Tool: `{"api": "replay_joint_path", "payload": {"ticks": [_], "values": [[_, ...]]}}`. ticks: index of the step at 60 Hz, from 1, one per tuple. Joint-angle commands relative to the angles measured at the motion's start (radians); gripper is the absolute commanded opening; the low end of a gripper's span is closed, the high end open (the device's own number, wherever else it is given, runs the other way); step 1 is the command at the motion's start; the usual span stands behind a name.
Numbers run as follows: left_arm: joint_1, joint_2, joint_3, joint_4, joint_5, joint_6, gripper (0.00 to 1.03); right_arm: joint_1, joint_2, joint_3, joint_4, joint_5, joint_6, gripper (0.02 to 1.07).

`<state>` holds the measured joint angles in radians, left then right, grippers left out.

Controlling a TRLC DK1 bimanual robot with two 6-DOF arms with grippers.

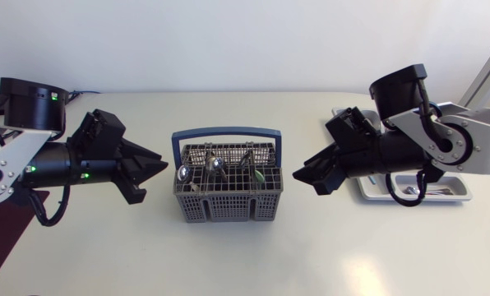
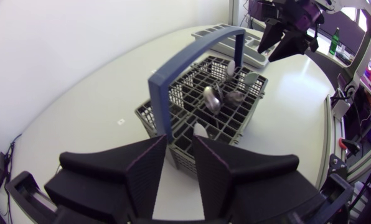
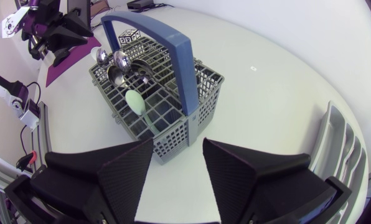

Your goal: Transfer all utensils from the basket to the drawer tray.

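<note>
While both arms move beside it, the table carries the basket midway between its side edges. The drawer tray lies toward the right edge, partly hidden by the right arm. The left gripper and right gripper are both spread and empty, one at each side of the basket and clear of it. Metal spoons and a pale green spoon stand in the compartments, bowls up. Expect light, stiff, slippery steel. Pinch the neck just below the bowl.

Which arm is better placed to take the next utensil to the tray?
Probably right: the right claw, open, sits beside the basket, and the drawer tray lies on that side.
</note>
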<state>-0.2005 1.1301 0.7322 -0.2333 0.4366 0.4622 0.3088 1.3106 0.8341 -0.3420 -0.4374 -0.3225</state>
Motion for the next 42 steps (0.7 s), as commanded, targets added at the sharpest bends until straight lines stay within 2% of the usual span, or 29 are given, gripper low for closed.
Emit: {"api": "replay_joint_path", "payload": {"ticks": [1,5,14,19,30,42], "values": [[-0.033,-0.004,0.049,-0.066,-0.009,-0.057,0.34,0.013,-0.025,-0.029,-0.017,0.012,-0.007,0.65],[-0.060,0.002,0.084,-0.116,-0.047,-0.080,0.34,0.016,-0.031,-0.029,-0.017,0.012,-0.007,0.65],[-0.166,0.019,0.154,-0.215,-0.191,-0.145,0.34,0.038,-0.034,-0.027,-0.020,0.025,0.002,0.66],[-0.198,0.040,0.193,-0.258,-0.222,-0.178,0.34,0.064,-0.033,-0.024,-0.020,0.042,0.010,0.66],[-0.218,0.094,0.248,-0.310,-0.294,-0.240,0.34,0.148,-0.031,-0.016,-0.014,0.124,0.026,0.67],[-0.251,0.122,0.248,-0.314,-0.361,-0.270,0.34,0.259,-0.050,-0.024,0.020,0.201,0.025,0.70]]}}
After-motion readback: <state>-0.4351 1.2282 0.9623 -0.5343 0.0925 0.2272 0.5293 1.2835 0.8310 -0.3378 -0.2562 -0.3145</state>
